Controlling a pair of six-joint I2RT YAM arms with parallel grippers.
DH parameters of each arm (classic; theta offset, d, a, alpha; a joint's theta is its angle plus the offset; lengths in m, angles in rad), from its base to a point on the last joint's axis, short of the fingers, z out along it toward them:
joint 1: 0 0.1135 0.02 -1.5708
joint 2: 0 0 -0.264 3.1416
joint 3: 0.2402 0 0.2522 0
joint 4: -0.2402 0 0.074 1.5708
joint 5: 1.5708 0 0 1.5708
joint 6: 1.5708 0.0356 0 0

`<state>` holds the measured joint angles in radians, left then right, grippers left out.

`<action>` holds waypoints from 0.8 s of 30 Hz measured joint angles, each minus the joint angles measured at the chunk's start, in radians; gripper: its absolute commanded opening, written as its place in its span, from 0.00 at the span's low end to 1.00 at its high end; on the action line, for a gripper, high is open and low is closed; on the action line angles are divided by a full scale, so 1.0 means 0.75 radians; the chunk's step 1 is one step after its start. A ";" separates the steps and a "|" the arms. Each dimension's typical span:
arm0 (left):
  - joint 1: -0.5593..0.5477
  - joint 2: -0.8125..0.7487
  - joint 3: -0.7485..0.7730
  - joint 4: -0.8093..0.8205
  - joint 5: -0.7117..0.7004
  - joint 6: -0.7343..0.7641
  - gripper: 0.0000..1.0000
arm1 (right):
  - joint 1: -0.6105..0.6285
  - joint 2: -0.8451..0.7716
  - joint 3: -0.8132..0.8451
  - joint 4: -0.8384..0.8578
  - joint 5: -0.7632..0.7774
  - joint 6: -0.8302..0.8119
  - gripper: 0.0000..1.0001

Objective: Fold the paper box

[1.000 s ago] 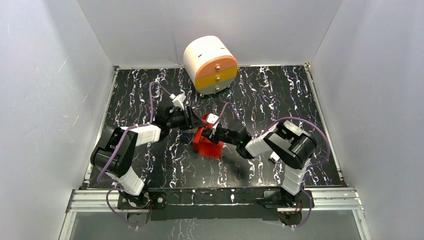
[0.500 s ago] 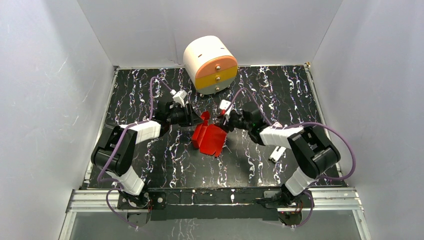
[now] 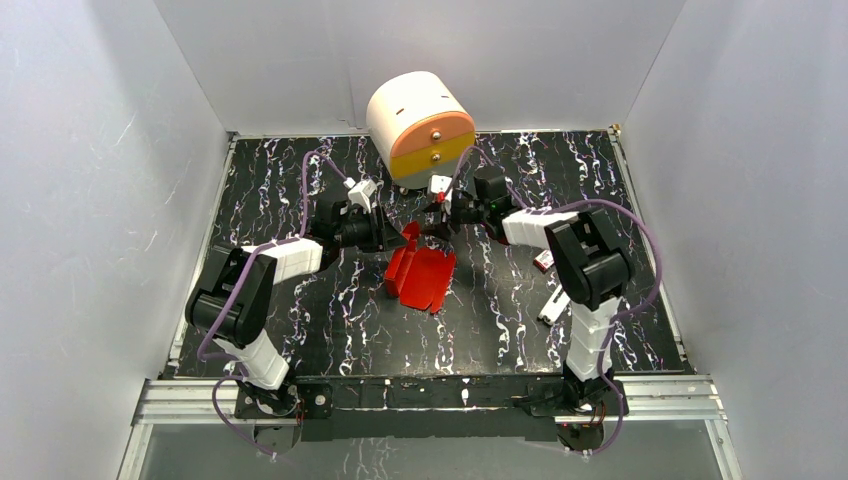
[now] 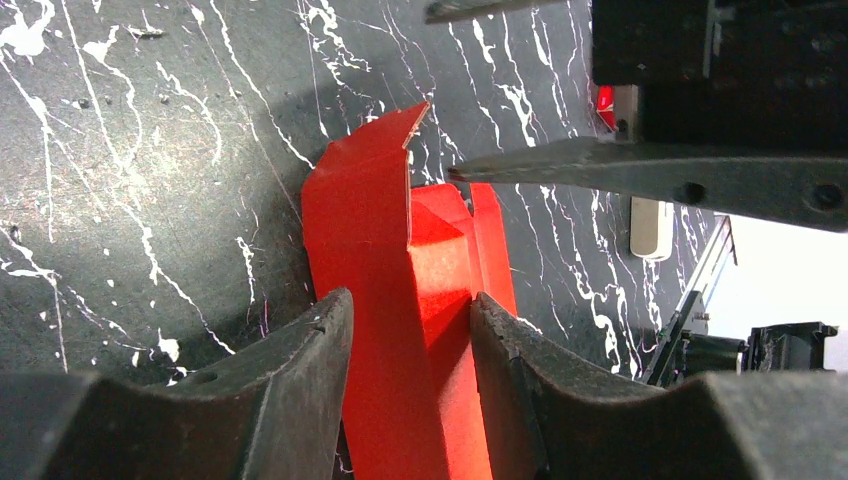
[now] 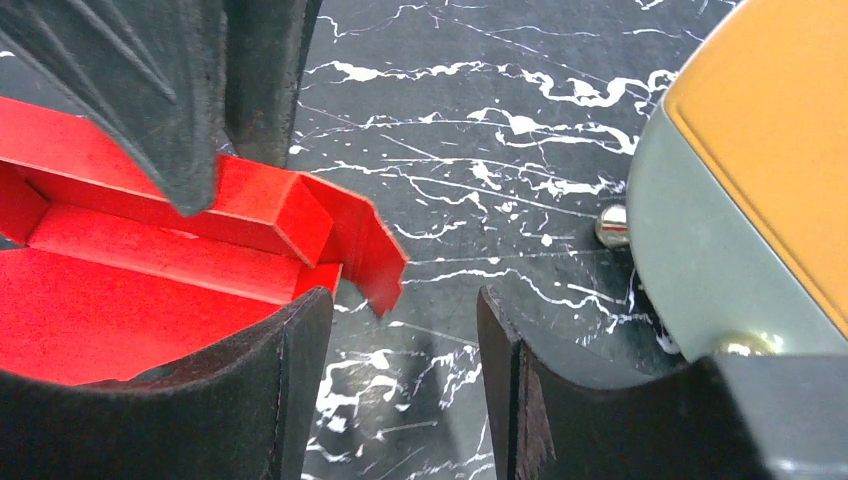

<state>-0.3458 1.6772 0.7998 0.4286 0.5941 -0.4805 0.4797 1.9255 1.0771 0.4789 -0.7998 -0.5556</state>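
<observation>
The red paper box (image 3: 425,275) lies partly folded on the black marbled table, its flat panel toward the front and a folded wall along the left side. My left gripper (image 3: 397,237) is shut on that folded wall; in the left wrist view the red card (image 4: 370,220) fills the gap of the left gripper (image 4: 410,300). My right gripper (image 3: 440,215) is open and empty just behind and right of the box. In the right wrist view the right gripper (image 5: 405,300) has bare table between its jaws, with a corner flap of the box (image 5: 120,310) by its left finger.
The round white, orange and yellow drawer unit (image 3: 420,130) stands at the back, close behind my right gripper, and fills the right of the right wrist view (image 5: 760,180). A red-and-white packet (image 3: 545,260) and a small white object (image 3: 553,305) lie at the right.
My right arm has swung from the box's near right side to its back right, near the drawer unit. The box has dropped flatter. My left gripper has kept its hold.
</observation>
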 measured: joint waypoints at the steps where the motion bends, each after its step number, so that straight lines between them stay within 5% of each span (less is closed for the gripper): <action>1: 0.000 0.001 0.001 -0.001 0.004 0.002 0.43 | -0.001 0.039 0.046 -0.030 -0.028 -0.019 0.63; 10: 0.002 0.001 0.006 -0.011 0.022 0.018 0.42 | -0.002 0.182 0.189 -0.152 -0.187 -0.086 0.45; 19: 0.003 0.001 0.008 -0.015 0.032 0.022 0.41 | -0.003 0.204 0.231 -0.197 -0.259 -0.106 0.02; 24: 0.003 0.001 0.008 -0.015 0.032 0.022 0.40 | -0.006 0.172 0.164 -0.161 -0.255 -0.099 0.00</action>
<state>-0.3439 1.6779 0.8055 0.4171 0.6182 -0.4637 0.4751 2.0544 1.2003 0.3584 -0.9909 -0.6296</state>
